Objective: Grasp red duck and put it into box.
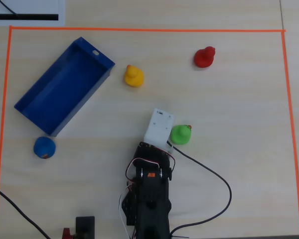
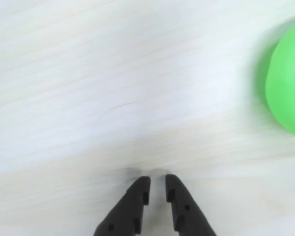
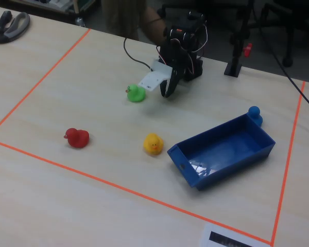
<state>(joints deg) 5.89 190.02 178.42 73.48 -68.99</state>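
Observation:
The red duck (image 1: 204, 57) stands alone on the wooden table, far from the arm; in the fixed view (image 3: 77, 138) it is at the left. The deep blue box (image 1: 60, 89) lies empty at the upper left of the overhead view and at the right of the fixed view (image 3: 221, 152). My gripper (image 2: 157, 181) points down close above bare table, its jaws almost together with nothing between them. In the fixed view the gripper (image 3: 168, 92) hangs just right of the green duck. In the overhead view the white wrist mount (image 1: 158, 127) hides the fingers.
A green duck (image 1: 180, 134) sits right beside the wrist mount and shows at the right edge of the wrist view (image 2: 287, 88). A yellow duck (image 1: 133, 76) stands near the box. A small blue duck (image 1: 44, 147) lies below the box. Orange tape (image 1: 139, 30) frames the work area.

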